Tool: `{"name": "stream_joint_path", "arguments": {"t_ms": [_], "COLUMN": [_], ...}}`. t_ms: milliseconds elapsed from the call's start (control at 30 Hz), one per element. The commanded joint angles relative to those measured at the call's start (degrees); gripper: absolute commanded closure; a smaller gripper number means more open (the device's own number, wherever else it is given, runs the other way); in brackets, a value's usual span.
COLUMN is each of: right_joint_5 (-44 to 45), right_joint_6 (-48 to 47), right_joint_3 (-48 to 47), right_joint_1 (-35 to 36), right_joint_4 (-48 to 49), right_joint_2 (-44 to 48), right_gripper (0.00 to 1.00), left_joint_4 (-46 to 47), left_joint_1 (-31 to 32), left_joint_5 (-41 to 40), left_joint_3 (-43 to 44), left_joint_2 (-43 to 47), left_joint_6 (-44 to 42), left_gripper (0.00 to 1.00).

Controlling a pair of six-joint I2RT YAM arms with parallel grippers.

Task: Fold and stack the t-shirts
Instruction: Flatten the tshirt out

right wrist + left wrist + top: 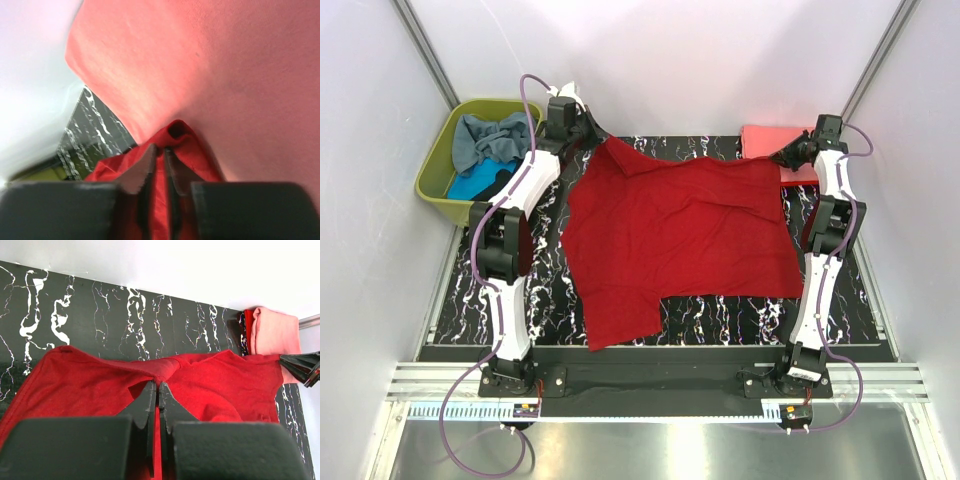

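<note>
1. Basket, olive-green plastic, stands just left of the left claw. A grey-blue shirt and a turquoise shirt lie crumpled in it, apparently waiting their turn.
2. The left claw's jaws are pressed together on a pinch of the dark red t-shirt at its far left corner. The cloth rises to the pinch, likely so the edge can be drawn taut.
3. The dark red t-shirt spreads between the two claws and back toward the arm bases. It lies mostly flat on the black marbled table and is not yet folded.
4. The right claw has its jaws nearly together with a ridge of red cloth between them. It seems to grip the far right corner, mirroring the left.
5. A coral-pink t-shirt, folded, lies touching and just behind the right claw. It is the top of the stack.
</note>
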State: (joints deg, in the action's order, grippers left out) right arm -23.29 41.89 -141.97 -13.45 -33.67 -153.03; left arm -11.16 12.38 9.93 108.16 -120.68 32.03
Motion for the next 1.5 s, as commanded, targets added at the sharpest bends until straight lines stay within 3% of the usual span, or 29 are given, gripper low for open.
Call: {"name": "stream_joint_path", "arguments": {"t_ms": [0,67,367,700,933,1067,1167,1267,1333,1367,1433,1467], "right_joint_5": [-1.9,-1.8,0.4,6.1,4.1,4.7,4.6,1.7,5.0,5.8,5.9,5.3], "right_joint_6": [2.5,3.1,3.7,3.0,0.7,-0.7,-1.5,-1.9,-2.9,-2.1,-2.1,-1.6], "right_joint_3": [-3.6,-3.4,-2.4,11.5,15.6,16.8,15.4,9.8,12.2,15.7,14.5,12.9], "right_joint_1": [0.0,0.0,0.0,0.0,0.1,0.4,0.5,0.8,1.5,1.5,1.5,1.4], "right_joint_4": [2.3,2.5,2.8,6.1,7.8,7.1,6.6,1.2,1.5,3.5,3.4,1.3], "right_joint_2": [-1.3,-1.4,1.6,22.6,37.6,48.5,49.7,53.5,59.4,63.5,63.3,60.2], "right_gripper": [0.87,1.00,1.00,1.00,1.00,1.00,1.00,1.00,1.00,1.00,1.00,1.00], "left_joint_4": [1.7,1.6,1.1,2.7,4.0,3.4,5.8,-6.4,-2.9,1.2,8.2,5.6], "left_joint_1": [0.2,0.2,-0.1,-0.5,-0.9,-1.7,-1.8,-4.2,-3.3,-2.0,-2.1,-2.7], "left_joint_5": [0.4,0.3,-2.6,-4.8,-5.4,-5.2,-7.3,-2.7,-1.4,-3.1,-8.8,-11.1], "left_joint_3": [1.6,1.8,3.7,5.5,6.2,11.1,15.7,31.3,28.7,20.2,14.0,17.3], "left_joint_2": [3.8,3.9,6.3,14.8,25.0,30.8,30.9,28.2,32.9,39.1,42.0,39.7], "left_joint_6": [-0.2,-0.6,-2.7,-3.0,-6.8,-4.2,-4.1,0.6,-1.1,-1.9,-2.9,-2.8], "left_gripper": [1.00,1.00,1.00,1.00,1.00,1.00,1.00,1.00,1.00,1.00,1.00,1.00]}}
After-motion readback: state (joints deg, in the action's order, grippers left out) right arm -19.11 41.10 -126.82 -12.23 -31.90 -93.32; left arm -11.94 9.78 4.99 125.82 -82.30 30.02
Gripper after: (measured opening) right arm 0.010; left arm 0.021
